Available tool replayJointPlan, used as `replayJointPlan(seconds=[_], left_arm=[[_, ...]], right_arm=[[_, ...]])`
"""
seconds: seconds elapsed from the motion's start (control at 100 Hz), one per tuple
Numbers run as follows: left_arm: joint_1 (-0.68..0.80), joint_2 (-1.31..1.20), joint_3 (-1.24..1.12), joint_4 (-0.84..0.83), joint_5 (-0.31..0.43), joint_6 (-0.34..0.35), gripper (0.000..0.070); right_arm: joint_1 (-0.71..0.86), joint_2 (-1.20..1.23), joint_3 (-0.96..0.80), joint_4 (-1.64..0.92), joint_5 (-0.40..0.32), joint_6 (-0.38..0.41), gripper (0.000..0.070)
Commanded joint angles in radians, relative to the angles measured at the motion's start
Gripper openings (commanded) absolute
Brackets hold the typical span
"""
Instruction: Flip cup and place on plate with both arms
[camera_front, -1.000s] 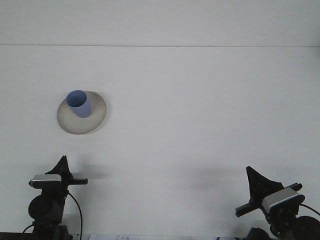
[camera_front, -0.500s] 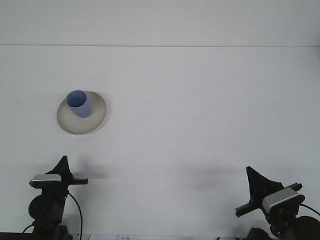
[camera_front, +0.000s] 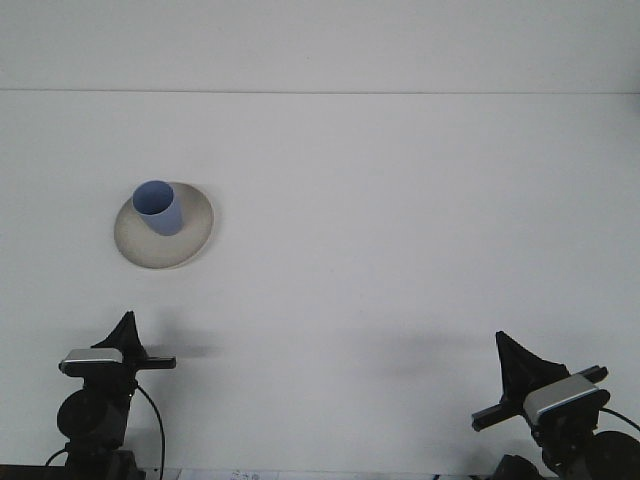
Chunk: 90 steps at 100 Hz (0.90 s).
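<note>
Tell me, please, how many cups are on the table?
1: a blue cup standing on the plate at the table's left side, away from both arms. Nothing in view could hide another.

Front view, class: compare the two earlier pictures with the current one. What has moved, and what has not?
The right tool has barely moved in the picture. The blue cup stands on the plate as before, and the left tool has kept its place.

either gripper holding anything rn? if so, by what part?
Nothing held. The blue cup sits on the plate, far from the left gripper and right gripper.
</note>
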Motion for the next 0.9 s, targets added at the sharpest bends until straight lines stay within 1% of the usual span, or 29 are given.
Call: replayJointPlan(seconds=[0.0, 0.06, 0.14, 0.21, 0.26, 0.28, 0.33, 0.38, 0.41, 0.44, 0.54, 0.68, 0.89], left_arm=[[0.001, -0.002, -0.019, 0.01, 0.0, -0.01, 0.0014], [0.001, -0.002, -0.019, 0.01, 0.0, -0.01, 0.0014], [0.001, -0.002, -0.019, 0.01, 0.0, -0.01, 0.0014], [0.001, -0.002, -0.019, 0.01, 0.0, -0.01, 0.0015], [0.001, -0.002, -0.019, 0.01, 0.0, -0.01, 0.0015], [0.001, -0.002, -0.019, 0.01, 0.0, -0.01, 0.0014], [0.001, -0.002, -0.019, 0.01, 0.0, -0.01, 0.0014], [0.001, -0.002, -0.019, 0.01, 0.0, -0.01, 0.0015], [0.001, -0.002, -0.019, 0.01, 0.0, -0.01, 0.0014], [0.001, -0.002, -0.019, 0.01, 0.0, -0.01, 0.0015], [0.001, -0.002, -0.019, 0.01, 0.0, -0.01, 0.0015], [0.001, -0.002, -0.019, 0.01, 0.0, -0.01, 0.0015], [0.001, -0.002, -0.019, 0.01, 0.0, -0.01, 0.0014]], right_arm=[[-0.084, 0.001, -0.032, 0.063, -0.01, -0.045, 0.0007], [-0.204, -0.013, -0.097, 0.148, -0.037, -0.06, 0.0007], [-0.373, -0.042, -0.218, 0.272, -0.1, -0.066, 0.0007], [-0.509, -0.068, -0.335, 0.377, -0.204, -0.05, 0.0007], [-0.6, -0.085, -0.42, 0.455, -0.294, -0.033, 0.0007], [-0.642, -0.093, -0.46, 0.495, -0.341, -0.022, 0.0007], [-0.715, -0.107, -0.534, 0.57, -0.424, -0.005, 0.0007], [-0.772, -0.12, -0.593, 0.625, -0.481, 0.006, 0.0007], [-0.798, -0.128, -0.621, 0.649, -0.5, 0.008, 0.0007], [-0.82, -0.137, -0.645, 0.663, -0.51, 0.009, 0.0007], [-0.856, -0.171, -0.698, 0.682, -0.51, 0.009, 0.0007], [-0.866, -0.172, -0.697, 0.646, -0.509, -0.017, 0.0007], [-0.866, -0.172, -0.697, 0.644, -0.51, -0.014, 0.0007]])
